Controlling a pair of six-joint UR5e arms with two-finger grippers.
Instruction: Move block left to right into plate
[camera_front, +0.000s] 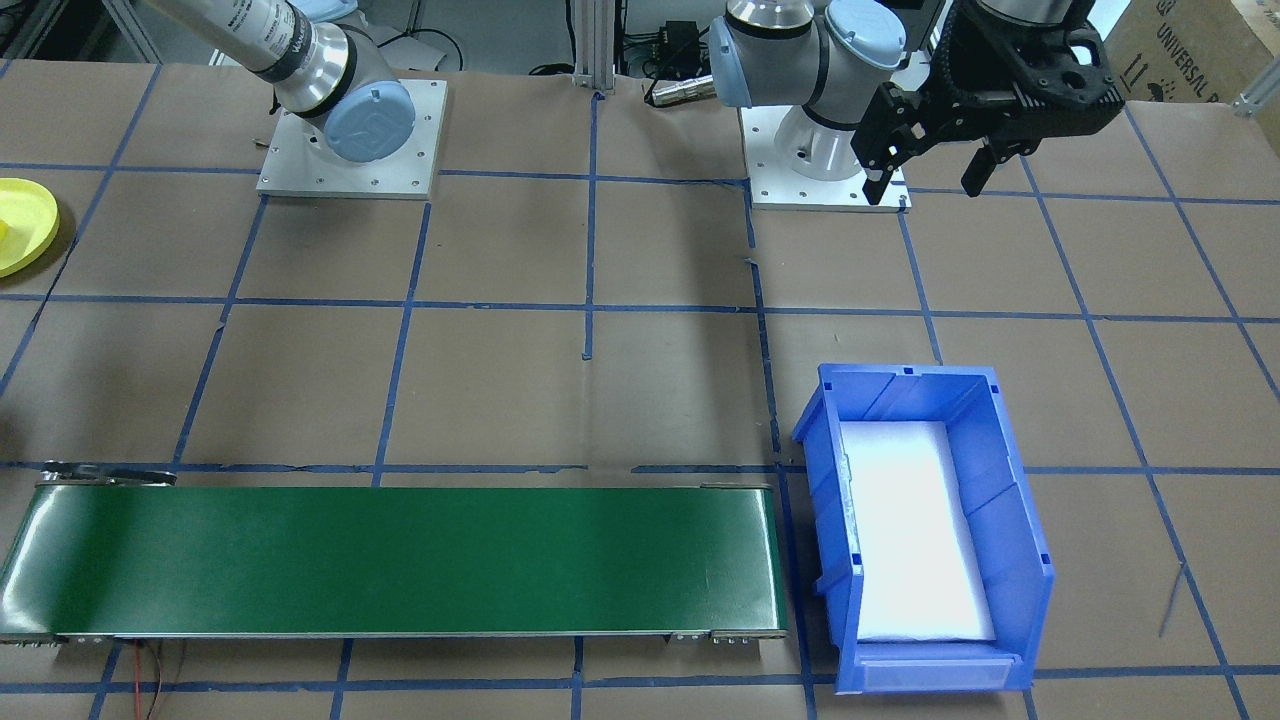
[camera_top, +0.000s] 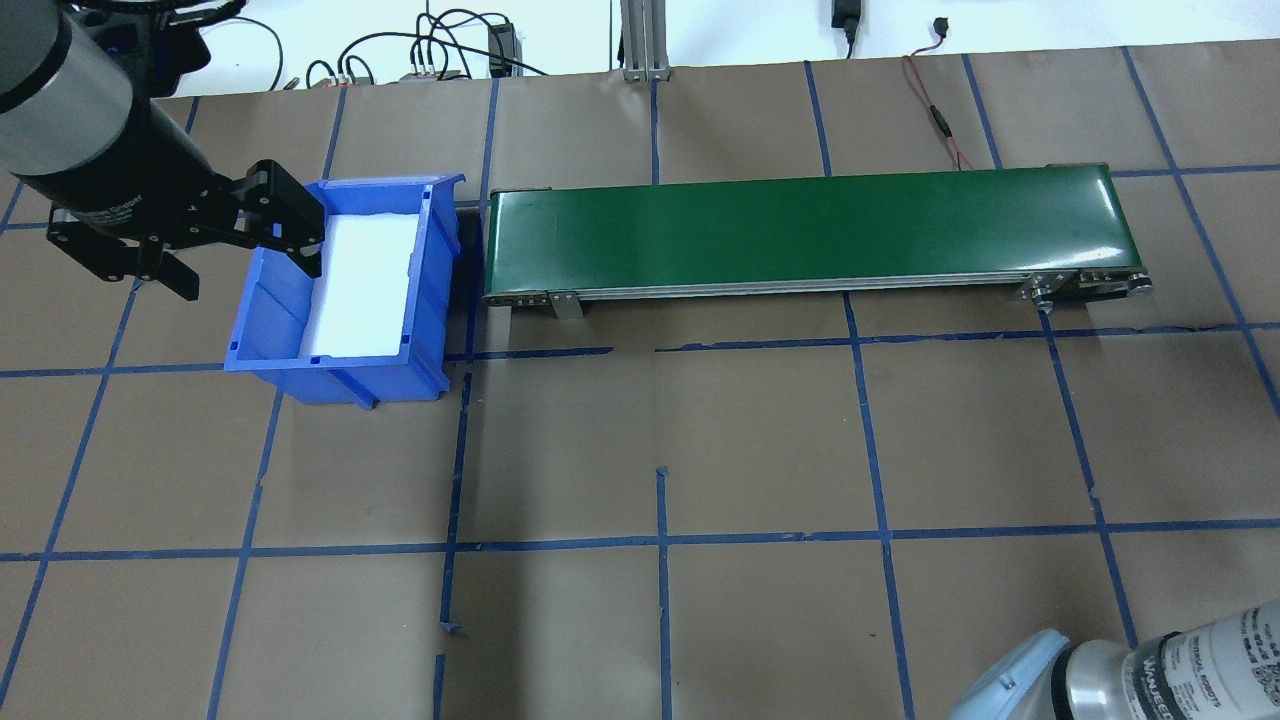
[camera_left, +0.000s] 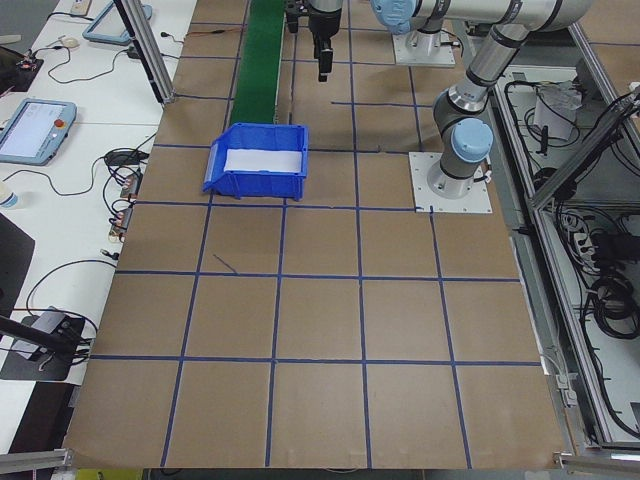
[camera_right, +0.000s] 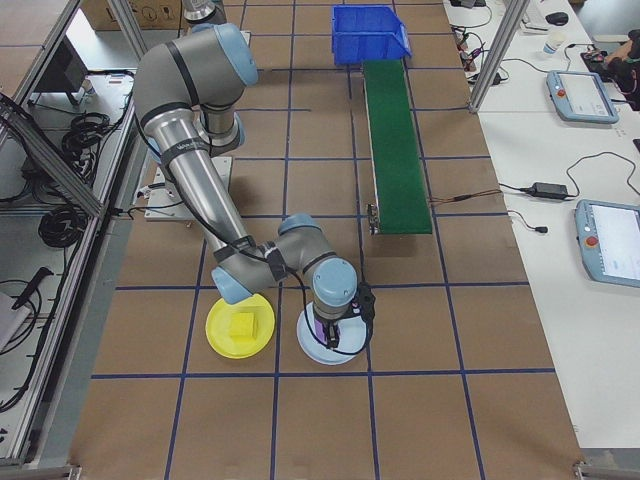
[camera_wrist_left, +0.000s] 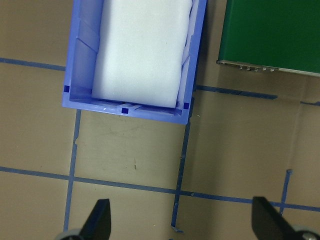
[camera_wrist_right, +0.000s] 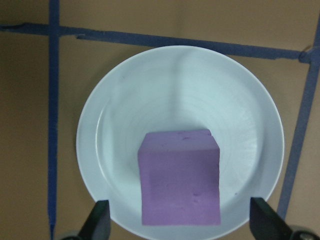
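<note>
In the side view from the right, low in the frame, two plates sit side by side. The yellow plate (camera_right: 220, 343) holds one yellow block (camera_right: 241, 325). The pale plate (camera_wrist_right: 150, 90) holds one purple block (camera_wrist_right: 180, 182) - the right gripper (camera_wrist_right: 182, 222) hangs over it, fingers spread wide, touching nothing. Farther up lies one long green belt (camera_right: 395, 140). At its far end stands one blue bin (camera_front: 1010, 520) with a white pad (camera_front: 910, 530) inside. The left gripper (camera_front: 925, 185) hangs at the upper right of the front view - wide open and empty.
</note>
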